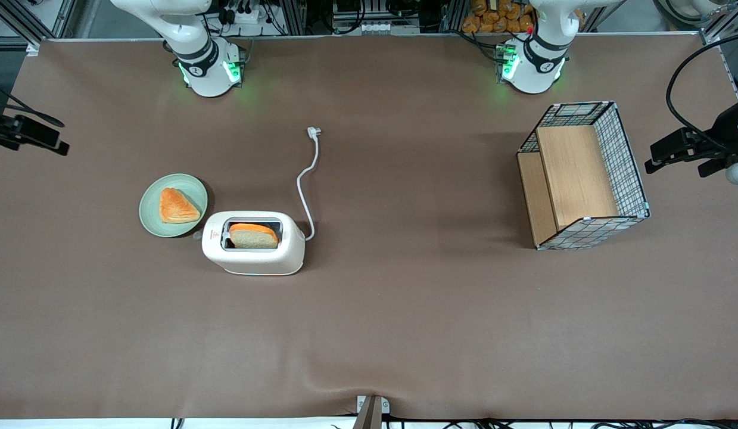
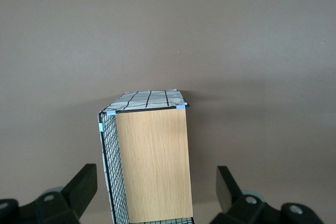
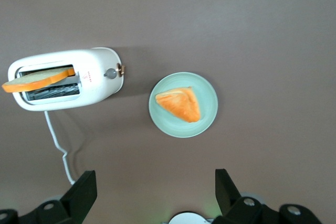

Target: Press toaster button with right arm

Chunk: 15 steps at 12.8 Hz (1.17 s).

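The cream-white rounded plastic toaster (image 1: pixel 253 243) lies on the brown table beside a green plate, bread standing in its dark slot. Its small pale grey knob-like button (image 3: pixel 111 73) protrudes from the plate-facing end. The slim black two-finger gripper (image 3: pixel 152 192) hangs open, high above.

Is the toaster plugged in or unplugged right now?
Unplugged: the toaster cord's plug lies loose on the table. The gripper is open, high above it.

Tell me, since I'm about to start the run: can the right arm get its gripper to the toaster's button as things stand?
Probably yes. The gripper hangs open, high above the table. The button juts from the toaster at the end facing the green plate, with bare table showing between them.
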### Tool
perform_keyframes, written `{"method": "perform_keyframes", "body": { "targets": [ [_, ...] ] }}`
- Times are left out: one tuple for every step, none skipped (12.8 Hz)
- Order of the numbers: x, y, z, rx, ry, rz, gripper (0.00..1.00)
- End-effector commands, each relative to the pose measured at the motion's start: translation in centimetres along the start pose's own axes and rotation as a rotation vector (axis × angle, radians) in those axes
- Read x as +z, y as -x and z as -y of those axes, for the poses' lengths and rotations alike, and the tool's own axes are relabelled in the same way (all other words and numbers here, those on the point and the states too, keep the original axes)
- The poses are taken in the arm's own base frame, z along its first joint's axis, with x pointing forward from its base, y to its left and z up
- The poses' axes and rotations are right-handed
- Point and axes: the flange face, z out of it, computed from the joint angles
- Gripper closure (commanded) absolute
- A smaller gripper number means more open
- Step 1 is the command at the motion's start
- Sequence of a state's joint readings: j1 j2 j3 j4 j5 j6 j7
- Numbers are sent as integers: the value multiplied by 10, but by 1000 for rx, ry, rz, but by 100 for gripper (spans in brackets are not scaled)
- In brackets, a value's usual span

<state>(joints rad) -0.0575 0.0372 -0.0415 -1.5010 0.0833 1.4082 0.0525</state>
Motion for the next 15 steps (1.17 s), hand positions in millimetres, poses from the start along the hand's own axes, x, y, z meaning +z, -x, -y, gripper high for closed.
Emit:
{"method": "perform_keyframes", "body": {
  "targets": [
    [26,-22,3,-5,-69,59,0],
    [37,-29,9,-12,-92,80,0],
    [51,-34,14,-17,-96,115,0],
    [73,-39,14,-15,-94,168,0],
    [94,-36,13,-11,-101,232,0],
    [110,-36,14,-9,-128,264,0],
    [126,-41,16,-4,-162,275,0],
    [134,-47,15,-6,-171,275,0],
    [146,-53,14,-31,-178,289,0],
    [161,-59,13,-58,-181,306,9],
    [175,-63,11,-78,-188,324,24],
    [182,-67,9,-106,-210,314,34],
    [189,-71,10,-132,-238,308,37],
    [198,-76,11,-140,-261,304,39],
    [209,-82,11,-142,-283,299,42]
  ]
}}
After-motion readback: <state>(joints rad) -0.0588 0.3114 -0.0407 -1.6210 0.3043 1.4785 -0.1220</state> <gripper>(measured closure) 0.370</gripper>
